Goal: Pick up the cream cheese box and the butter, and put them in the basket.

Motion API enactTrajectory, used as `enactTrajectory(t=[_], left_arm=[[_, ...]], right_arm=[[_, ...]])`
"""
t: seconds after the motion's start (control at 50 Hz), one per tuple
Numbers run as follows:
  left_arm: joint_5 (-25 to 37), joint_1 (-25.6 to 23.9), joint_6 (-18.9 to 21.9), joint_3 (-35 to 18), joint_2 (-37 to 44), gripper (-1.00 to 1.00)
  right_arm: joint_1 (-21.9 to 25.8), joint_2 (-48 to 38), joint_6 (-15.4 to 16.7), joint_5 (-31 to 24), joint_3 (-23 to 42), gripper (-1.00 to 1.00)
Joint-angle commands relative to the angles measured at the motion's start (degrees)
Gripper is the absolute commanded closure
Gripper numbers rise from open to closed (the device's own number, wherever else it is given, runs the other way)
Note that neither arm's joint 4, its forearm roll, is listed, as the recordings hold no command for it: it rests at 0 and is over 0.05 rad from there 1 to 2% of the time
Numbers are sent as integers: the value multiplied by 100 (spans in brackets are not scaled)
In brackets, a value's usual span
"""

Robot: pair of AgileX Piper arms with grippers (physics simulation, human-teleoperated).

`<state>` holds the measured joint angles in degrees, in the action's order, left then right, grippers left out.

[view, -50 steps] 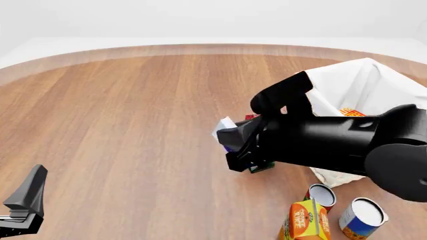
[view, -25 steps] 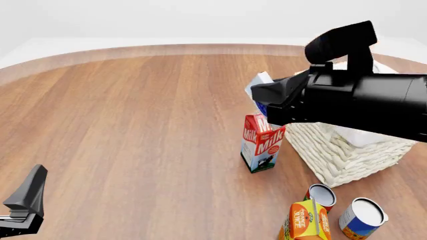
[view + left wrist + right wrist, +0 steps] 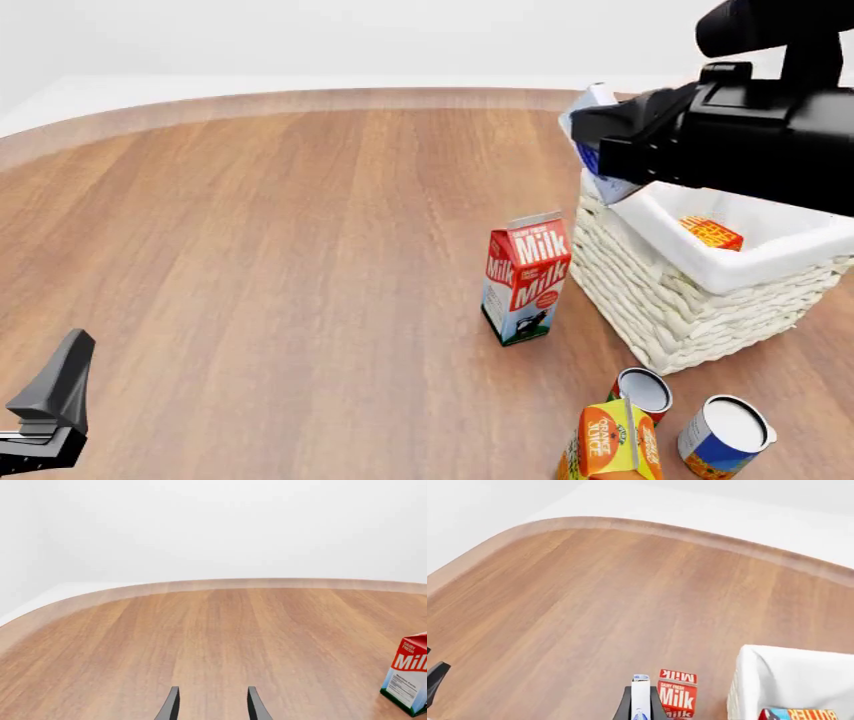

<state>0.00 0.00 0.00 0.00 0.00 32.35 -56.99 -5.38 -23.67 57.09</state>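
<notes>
My right gripper (image 3: 603, 132) is shut on the cream cheese box (image 3: 589, 158), a small white and pale-blue box, and holds it in the air over the near-left rim of the white wicker basket (image 3: 681, 305). The box (image 3: 640, 700) shows between the fingers in the right wrist view. The butter (image 3: 710, 232) lies inside the basket on the white liner; its red and orange top (image 3: 800, 714) also shows in the right wrist view. My left gripper (image 3: 51, 405) is low at the front left, far from everything; its fingers (image 3: 171, 705) stand apart and empty.
A red-and-white milk carton (image 3: 527, 275) stands upright just left of the basket. An orange juice carton (image 3: 614, 440) and two cans (image 3: 645, 388) (image 3: 725, 435) stand in front of the basket. The table's far edge curves across the back.
My right gripper has risen and moved right with the cream cheese box, from beside the milk carton to above the basket's rim. The left arm has not moved.
</notes>
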Motion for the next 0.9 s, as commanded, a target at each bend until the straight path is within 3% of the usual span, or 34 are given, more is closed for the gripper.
enactTrajectory(t=[0.02, 0.12, 0.34, 0.9], left_arm=[[0, 0, 0, 0, 0, -100], [0, 0, 0, 0, 0, -100], [0, 0, 0, 0, 0, -100], [0, 0, 0, 0, 0, -100]], right_arm=[[-597, 22, 136, -61, 228, 100], [-799, -1, 9, -43, 255, 100], [-1248, -6, 125, -258, 617, 100], [-2587, -319, 3, 52, 523, 100]])
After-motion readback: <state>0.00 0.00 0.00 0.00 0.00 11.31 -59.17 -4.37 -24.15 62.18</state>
